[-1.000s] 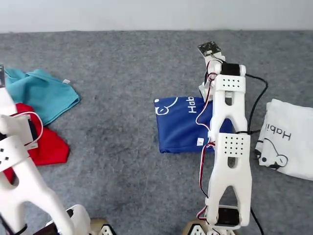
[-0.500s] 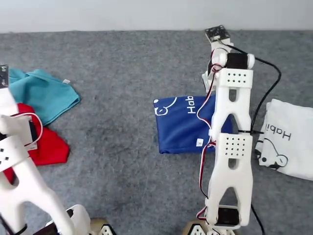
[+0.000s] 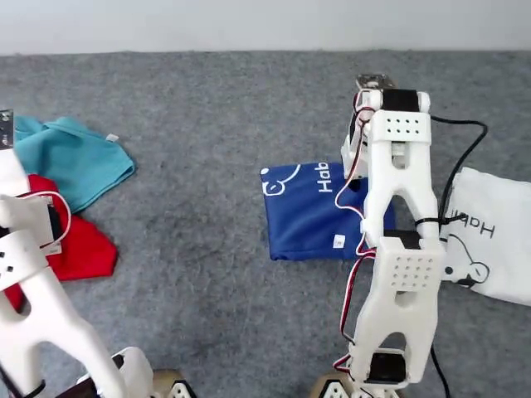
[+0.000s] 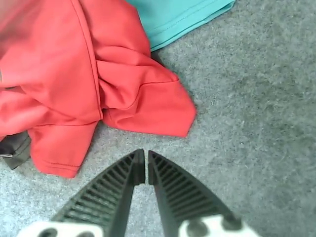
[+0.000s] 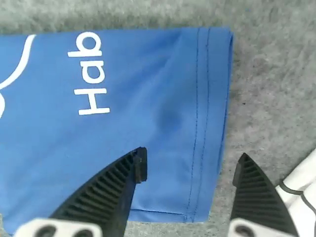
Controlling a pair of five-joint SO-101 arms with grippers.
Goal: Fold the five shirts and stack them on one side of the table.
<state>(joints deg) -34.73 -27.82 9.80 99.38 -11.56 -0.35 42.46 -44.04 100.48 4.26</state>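
Spread wide, my right gripper [image 5: 191, 165] hangs just over the blue shirt [image 5: 98, 123]. One finger is above its cloth and the other is past its hemmed edge, over the bare grey table [image 5: 266, 74]. Just beyond that edge of the blue shirt lies the white shirt [image 5: 302, 177], with a corner near my outer finger. If I come down and close here, I judge I might pinch only the top layer of the blue shirt and pull its fold open. I might also sweep the white corner in and drag both askew, and a shallow bite on the hem could slip as I lift.

Well apart from the blue shirt, on the side away from the white one, my left gripper [image 4: 146, 168] sits pinched together with nothing in it, just short of the crumpled red shirt [image 4: 74, 89]. The teal shirt [image 4: 182, 15] lies touching the red, beyond it. Both are loose heaps, so a careless grab there would likely take both. A dark scrap [image 4: 15, 148] peeks out beside the red; I cannot tell what it is.
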